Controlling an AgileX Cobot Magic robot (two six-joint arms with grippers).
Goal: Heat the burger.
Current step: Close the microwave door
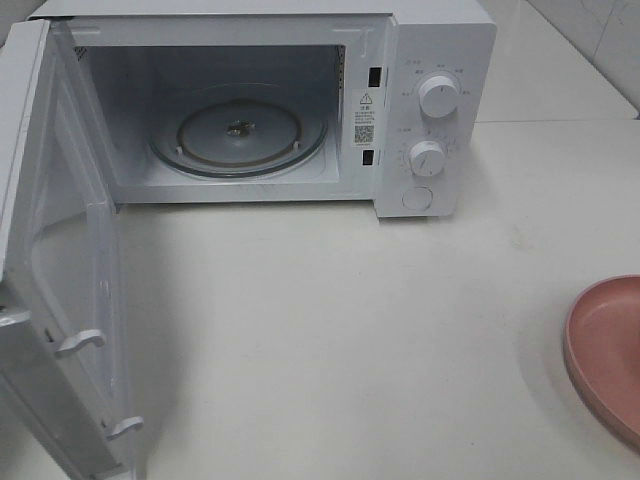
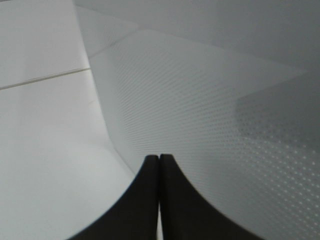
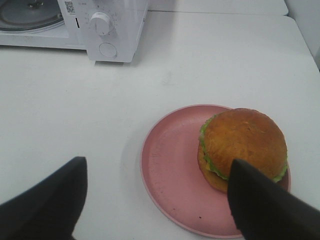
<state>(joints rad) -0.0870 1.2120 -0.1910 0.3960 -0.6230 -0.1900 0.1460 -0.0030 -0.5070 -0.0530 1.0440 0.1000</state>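
The burger (image 3: 242, 142), with a golden-brown bun and green lettuce, sits on the pink plate (image 3: 170, 175) in the right wrist view. My right gripper (image 3: 157, 166) hovers open over the plate, one finger (image 3: 260, 200) overlapping the burger's near side in the picture. It holds nothing. In the high view only the plate's edge (image 1: 605, 355) shows at the right; the burger and both grippers are out of frame there. My left gripper (image 2: 159, 159) is shut and empty, close against the dotted window of the microwave door (image 2: 200, 110).
The white microwave (image 1: 430, 110) stands at the back with its door (image 1: 60, 260) swung wide open to the left. Its glass turntable (image 1: 240, 135) is bare. Two knobs (image 1: 438, 95) are on its right panel. White tabletop (image 1: 350, 330) lies between microwave and plate.
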